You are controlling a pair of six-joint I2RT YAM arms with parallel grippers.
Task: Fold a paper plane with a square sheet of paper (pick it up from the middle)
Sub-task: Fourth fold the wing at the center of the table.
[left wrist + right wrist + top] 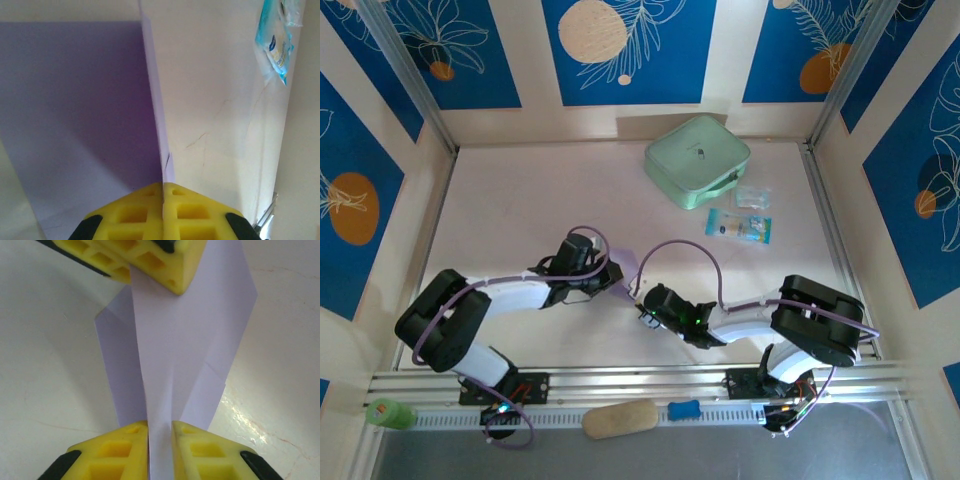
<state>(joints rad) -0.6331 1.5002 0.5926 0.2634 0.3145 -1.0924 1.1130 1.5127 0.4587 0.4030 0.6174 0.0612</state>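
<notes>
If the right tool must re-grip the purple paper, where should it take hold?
Take the purple paper by its raised centre ridge, at the end opposite the left tool, coming along the fold line so the jaws close across the ridge. The side flaps splay and look too floppy.

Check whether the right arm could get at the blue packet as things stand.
Probably not yet. The right gripper is opening around the paper, which the left gripper pinches. Nothing lies between it and the blue packet, so after letting go it looks reachable.
</notes>
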